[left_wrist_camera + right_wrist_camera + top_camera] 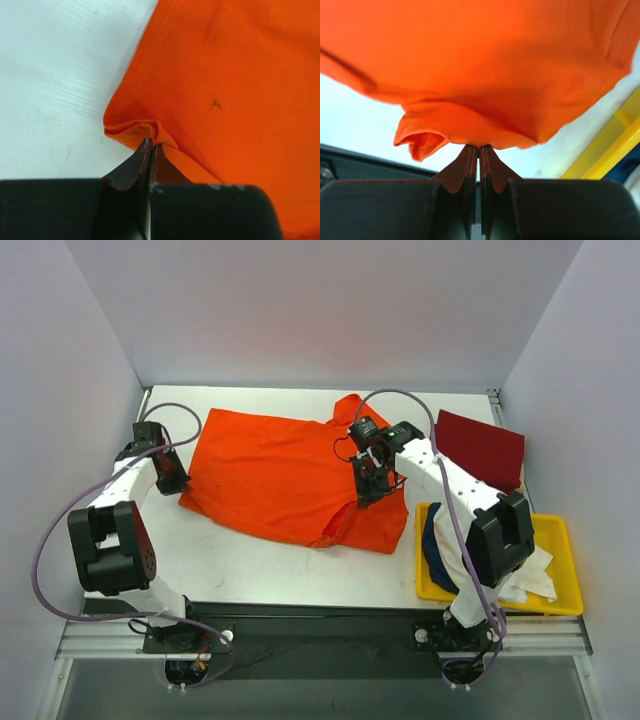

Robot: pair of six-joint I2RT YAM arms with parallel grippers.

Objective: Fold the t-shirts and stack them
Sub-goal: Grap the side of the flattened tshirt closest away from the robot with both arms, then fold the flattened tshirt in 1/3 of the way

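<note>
Orange t-shirt (280, 480) lies spread over the middle of the white surface (250, 565), to the left of the yellow bin (565, 540). The left claw (176, 484) is at the shirt corner farthest from the bin. The left wrist view shows its fingers pressed together on a small fold of the hemmed edge. The right claw (366, 492) is at the bin-side part of the same shirt, jaws closed tight on a pinch of orange cloth. In the right wrist view that cloth hangs bunched over the fingertips, with the bin's yellow rim close by. A dark red t-shirt (482, 448) lies folded flat just behind the bin, and whether it overlaps the far rim I cannot tell. Inside the bin, a navy blue t-shirt (436, 540) sits against the wall nearest the orange shirt, and crumpled white cloth (535, 575) fills the near part, staying inside the rim.
</note>
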